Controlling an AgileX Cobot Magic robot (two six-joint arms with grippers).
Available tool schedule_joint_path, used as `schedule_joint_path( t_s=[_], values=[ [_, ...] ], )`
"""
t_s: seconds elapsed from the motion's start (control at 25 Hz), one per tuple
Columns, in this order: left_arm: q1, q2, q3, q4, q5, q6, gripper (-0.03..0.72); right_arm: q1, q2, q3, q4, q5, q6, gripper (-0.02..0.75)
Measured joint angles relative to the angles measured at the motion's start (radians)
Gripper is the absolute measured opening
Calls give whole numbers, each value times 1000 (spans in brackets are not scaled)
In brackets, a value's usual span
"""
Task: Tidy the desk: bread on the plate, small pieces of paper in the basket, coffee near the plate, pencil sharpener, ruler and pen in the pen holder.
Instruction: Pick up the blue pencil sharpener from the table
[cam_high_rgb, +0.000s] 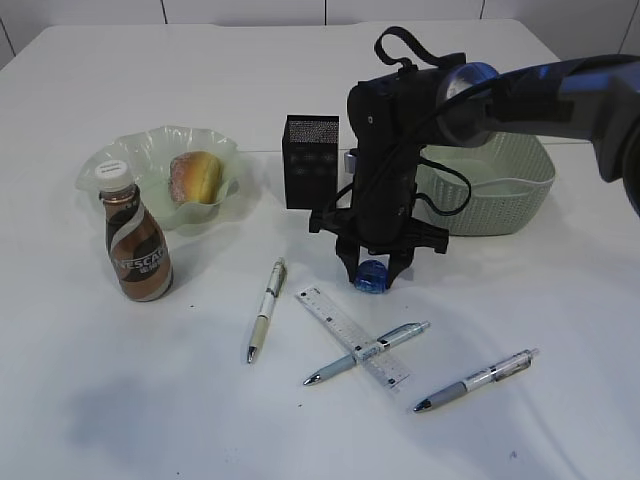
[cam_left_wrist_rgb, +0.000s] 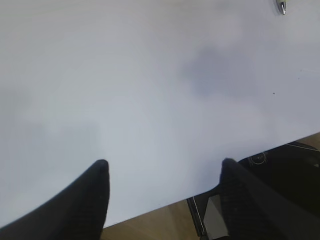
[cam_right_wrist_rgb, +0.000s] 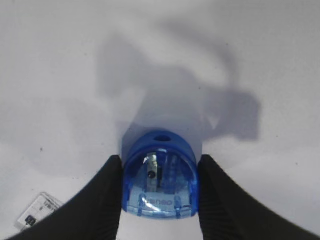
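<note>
1. The coffee (cam_high_rgb: 137, 245) is standing upright at the left of the desk (cam_high_rgb: 90, 400), just near of the plate (cam_high_rgb: 140, 160).
2. The bread (cam_high_rgb: 195, 177) is lying in the plate.
3. The left gripper (cam_left_wrist_rgb: 165, 172) is being held open over bare desk at the near edge, with nothing between its fingers.
4. One pen (cam_high_rgb: 266, 309) is lying near of the pen holder (cam_high_rgb: 311, 162), which is standing upright at the centre.
5. The ruler (cam_high_rgb: 352, 338) is lying flat, with a second pen (cam_high_rgb: 366, 352) lying across it.
6. The sharpener (cam_right_wrist_rgb: 160, 175), blue and clear, is being gripped by the right gripper (cam_right_wrist_rgb: 160, 172), both fingers touching its sides, just far of the ruler's end.
7. A third pen (cam_high_rgb: 476, 380) is lying at the near right.
8. The basket (cam_high_rgb: 520, 190) is sitting far right, behind the arm.
</note>
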Motion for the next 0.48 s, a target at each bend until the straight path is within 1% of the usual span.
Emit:
schedule_joint_path(
  t_s=[0.16, 0.48],
  values=[
    [0, 0, 0, 0, 0, 0, 484, 0, 0, 0, 0, 13, -15, 344],
    [0, 0, 0, 0, 0, 0, 483, 0, 0, -13, 0, 107, -148, 344]
  ],
)
